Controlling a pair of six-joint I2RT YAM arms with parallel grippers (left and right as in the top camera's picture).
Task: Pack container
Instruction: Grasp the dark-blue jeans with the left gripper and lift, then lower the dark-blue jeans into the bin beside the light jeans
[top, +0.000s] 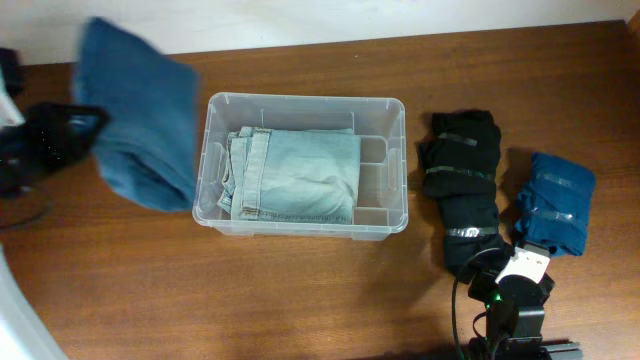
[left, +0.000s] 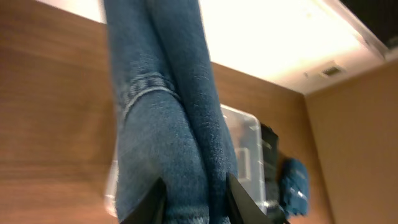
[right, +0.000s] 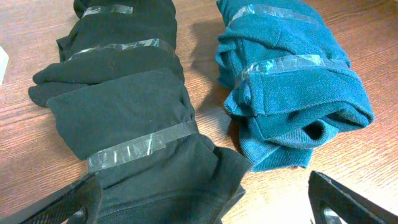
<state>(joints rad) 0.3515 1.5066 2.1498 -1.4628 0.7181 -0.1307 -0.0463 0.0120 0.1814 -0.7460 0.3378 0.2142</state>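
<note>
The left gripper clamps folded blue jeans, with the container beyond it. The right gripper spreads wide; a taped black bundle and a teal bundle lie just ahead.

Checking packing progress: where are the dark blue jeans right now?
Overhead, the dark blue jeans hang from the left gripper, left of the container, not inside.
</note>
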